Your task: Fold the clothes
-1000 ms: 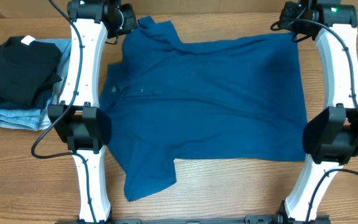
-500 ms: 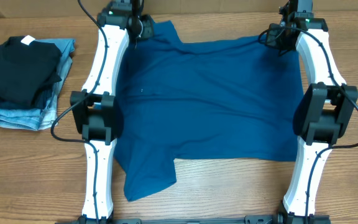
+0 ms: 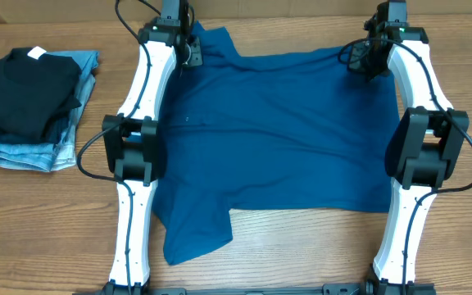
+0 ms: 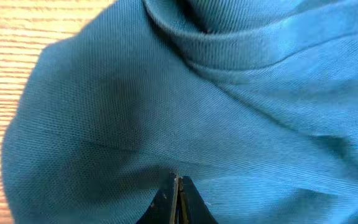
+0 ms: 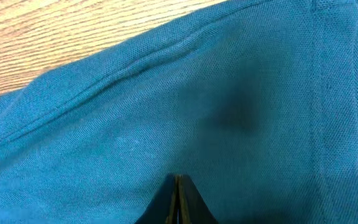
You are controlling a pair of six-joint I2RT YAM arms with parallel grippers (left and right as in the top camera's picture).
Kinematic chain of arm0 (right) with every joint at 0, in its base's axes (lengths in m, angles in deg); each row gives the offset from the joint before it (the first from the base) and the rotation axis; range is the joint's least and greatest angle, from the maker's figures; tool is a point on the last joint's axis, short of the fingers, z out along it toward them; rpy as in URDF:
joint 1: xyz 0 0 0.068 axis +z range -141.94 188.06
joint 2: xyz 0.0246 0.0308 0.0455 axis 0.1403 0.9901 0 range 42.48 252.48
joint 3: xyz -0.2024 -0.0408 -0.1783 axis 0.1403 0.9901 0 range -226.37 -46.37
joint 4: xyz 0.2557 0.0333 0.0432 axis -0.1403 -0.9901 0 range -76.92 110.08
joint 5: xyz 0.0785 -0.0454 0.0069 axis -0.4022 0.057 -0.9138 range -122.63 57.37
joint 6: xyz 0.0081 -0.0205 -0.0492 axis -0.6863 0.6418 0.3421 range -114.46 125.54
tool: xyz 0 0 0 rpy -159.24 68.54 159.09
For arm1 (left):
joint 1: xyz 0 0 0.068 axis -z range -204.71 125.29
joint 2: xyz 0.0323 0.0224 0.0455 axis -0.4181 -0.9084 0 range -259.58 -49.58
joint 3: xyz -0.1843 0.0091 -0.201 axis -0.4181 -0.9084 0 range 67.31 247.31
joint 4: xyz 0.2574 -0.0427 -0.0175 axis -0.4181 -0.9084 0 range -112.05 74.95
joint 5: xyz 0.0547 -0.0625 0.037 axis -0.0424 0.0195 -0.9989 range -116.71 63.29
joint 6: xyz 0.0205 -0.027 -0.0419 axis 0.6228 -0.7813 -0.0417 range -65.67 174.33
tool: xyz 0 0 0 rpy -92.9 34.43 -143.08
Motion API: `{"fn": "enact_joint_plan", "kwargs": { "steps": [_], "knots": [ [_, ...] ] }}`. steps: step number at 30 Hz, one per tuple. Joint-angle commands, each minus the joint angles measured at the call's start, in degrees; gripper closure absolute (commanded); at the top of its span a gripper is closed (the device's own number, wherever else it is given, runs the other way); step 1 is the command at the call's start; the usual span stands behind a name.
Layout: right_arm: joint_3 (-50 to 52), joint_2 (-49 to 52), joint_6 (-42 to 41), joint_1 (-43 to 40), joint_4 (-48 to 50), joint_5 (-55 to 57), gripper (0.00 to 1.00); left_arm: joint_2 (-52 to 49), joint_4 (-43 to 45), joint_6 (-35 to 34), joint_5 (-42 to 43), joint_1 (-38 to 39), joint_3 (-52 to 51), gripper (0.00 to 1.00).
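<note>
overhead: teal shirt [image 3: 277,131] spread flat on wood-grain surface [image 3: 301,254], collar end far left. only the wrist views show the fine knit weave, folded collar [image 4: 229,53] and stitched seam [image 5: 135,62]. left claw [image 4: 178,180] and right claw [image 5: 178,179]: tips pressed together over fabric; pinch not discernible.

A folded black garment [image 3: 27,88] with a white tag [image 3: 36,54] is stacked on light-blue jeans [image 3: 23,147] at the wooden table's [image 3: 301,254] left edge.

Overhead top-down, 2 wrist close-ups on shirt [image 3: 277,131]
</note>
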Motion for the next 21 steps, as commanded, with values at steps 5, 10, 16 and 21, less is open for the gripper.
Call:
{"fn": "enact_joint_plan", "kwargs": {
  "steps": [5,10,16,21],
  "knots": [
    [0.1,0.8,0.4,0.0,2.0,0.6,0.96,-1.9,-0.2,3.4,-1.1,-0.1,0.0,0.96],
    [0.2,0.8,0.4,0.0,4.1,0.5,0.96,-1.9,-0.6,3.4,-3.3,-0.1,-0.2,0.96],
    [0.4,3.6,0.4,0.0,4.6,0.8,0.96,-1.9,-0.1,3.5,-5.4,-0.1,-3.7,0.96],
    [0.4,5.8,0.3,0.0,1.7,0.7,0.96,-1.9,-0.9,3.5,-5.4,-0.1,-5.4,0.96]
  ]
}}
